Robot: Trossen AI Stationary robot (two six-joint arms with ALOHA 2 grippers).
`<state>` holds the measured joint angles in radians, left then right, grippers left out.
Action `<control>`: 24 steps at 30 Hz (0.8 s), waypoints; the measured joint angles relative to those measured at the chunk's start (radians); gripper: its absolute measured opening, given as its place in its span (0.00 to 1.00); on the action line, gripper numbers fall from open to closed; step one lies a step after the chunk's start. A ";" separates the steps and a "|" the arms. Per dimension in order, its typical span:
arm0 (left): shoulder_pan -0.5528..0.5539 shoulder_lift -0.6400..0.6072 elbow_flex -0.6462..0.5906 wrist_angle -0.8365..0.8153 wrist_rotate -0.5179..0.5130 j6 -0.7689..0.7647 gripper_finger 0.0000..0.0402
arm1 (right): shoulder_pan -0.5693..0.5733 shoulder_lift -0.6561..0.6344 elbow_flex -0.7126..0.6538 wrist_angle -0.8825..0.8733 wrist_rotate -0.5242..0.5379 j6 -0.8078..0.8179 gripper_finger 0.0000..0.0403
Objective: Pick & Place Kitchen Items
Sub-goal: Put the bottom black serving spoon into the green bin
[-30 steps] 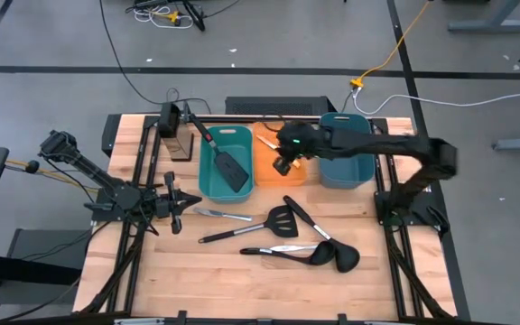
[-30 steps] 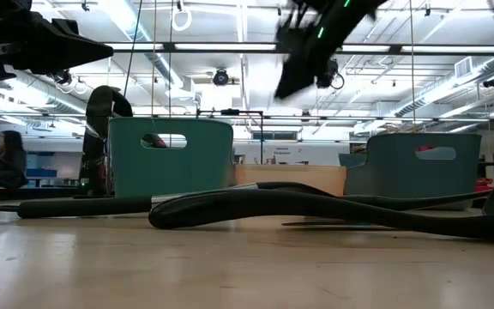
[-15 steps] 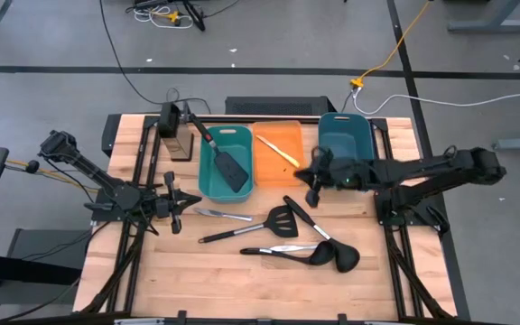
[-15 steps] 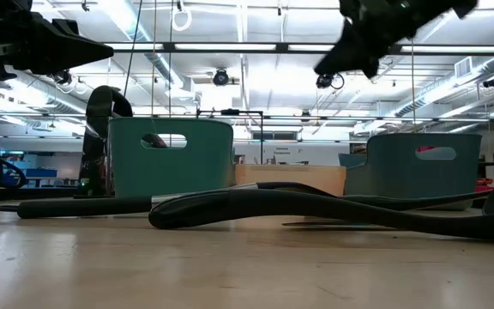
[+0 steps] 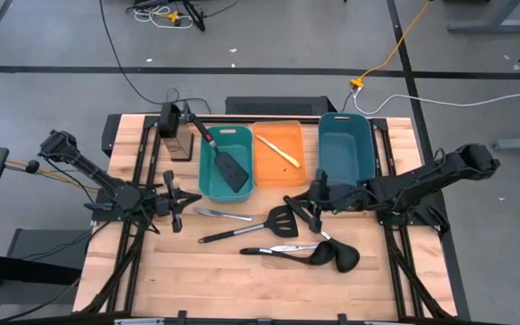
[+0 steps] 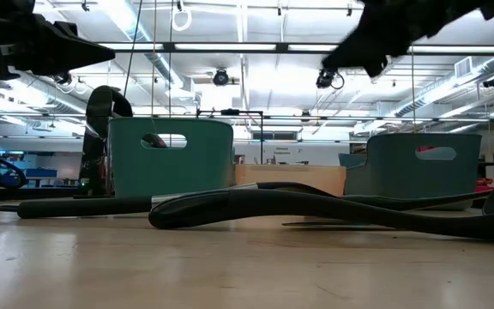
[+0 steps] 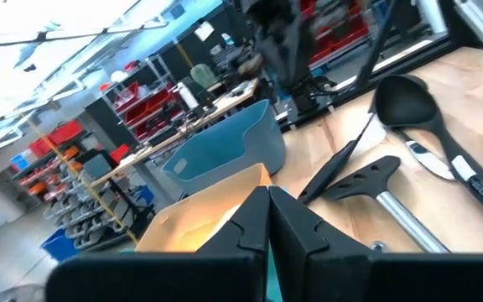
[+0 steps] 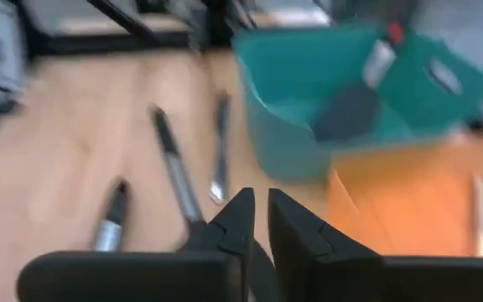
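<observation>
Slotted spatula [image 5: 284, 219] lies mid-worktop among the loose utensils: ladle [image 5: 343, 257], spoon [image 5: 292, 254], knife [image 5: 221, 214]. One spatula [image 5: 226, 162] already in the left teal bin [image 5: 205, 171], cream-handled knife [image 5: 279, 151] in the orange bin [image 5: 269, 171]. Right gripper [image 5: 315, 208] hovers well above the ladle's handle, jaws nearly closed, holding nothing. Step looks like reaching for the next pick; next needs jaws opened, then descent onto the handle. Left gripper [image 5: 176, 201] parked at worktop's left edge, jaws closed, empty.

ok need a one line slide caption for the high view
Right gripper hovers over the black utensils on the table, a spatula in the teal bin, a knife in the orange bin; left gripper waits aside.
</observation>
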<state>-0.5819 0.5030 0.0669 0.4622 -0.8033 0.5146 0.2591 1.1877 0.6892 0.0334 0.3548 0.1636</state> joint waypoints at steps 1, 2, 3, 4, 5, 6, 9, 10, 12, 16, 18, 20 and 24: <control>0.000 0.000 0.000 0.000 -0.015 -0.004 0.03 | 0.002 -0.017 -0.002 0.016 -0.007 -0.023 0.09; 0.000 0.000 0.000 0.000 -0.030 -0.006 0.03 | 0.002 -0.036 -0.002 0.027 -0.004 -0.038 0.09; 0.000 0.000 0.000 0.000 -0.043 -0.006 0.03 | 0.004 -0.058 -0.004 0.027 0.005 -0.053 0.08; 0.000 0.000 0.000 0.000 -0.053 -0.006 0.03 | 0.004 -0.081 -0.012 0.023 0.022 -0.068 0.07; 0.000 0.000 0.000 0.000 -0.059 -0.006 0.03 | 0.004 -0.106 -0.024 0.022 0.032 -0.081 0.06; 0.000 0.000 0.000 0.000 -0.060 -0.006 0.02 | 0.005 -0.137 -0.041 0.024 0.037 -0.093 0.05; 0.000 0.000 0.000 0.000 -0.060 -0.006 0.01 | 0.004 -0.246 -0.110 0.056 0.038 -0.116 0.03; 0.000 0.000 0.000 0.000 -0.060 -0.006 0.01 | 0.004 -0.282 -0.138 0.078 0.038 -0.119 0.03; 0.000 -0.001 0.000 0.000 -0.060 -0.005 0.02 | 0.004 -0.345 -0.198 0.116 0.032 -0.116 0.02; 0.000 -0.001 0.000 0.000 -0.059 -0.006 0.04 | 0.004 -0.364 -0.252 0.124 0.032 -0.058 0.02; 0.000 -0.001 0.000 0.000 -0.058 -0.011 0.04 | 0.005 -0.322 -0.251 0.117 0.030 -0.003 0.03; 0.000 0.000 0.000 0.000 -0.058 -0.022 0.04 | 0.013 -0.266 -0.242 0.110 0.027 0.034 0.03; 0.000 0.000 0.000 0.000 -0.058 -0.060 0.02 | 0.051 -0.123 -0.162 0.098 0.019 0.065 0.03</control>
<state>-0.5819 0.5026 0.0669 0.4617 -0.8612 0.4547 0.3096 1.0649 0.5268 0.1315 0.3741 0.2284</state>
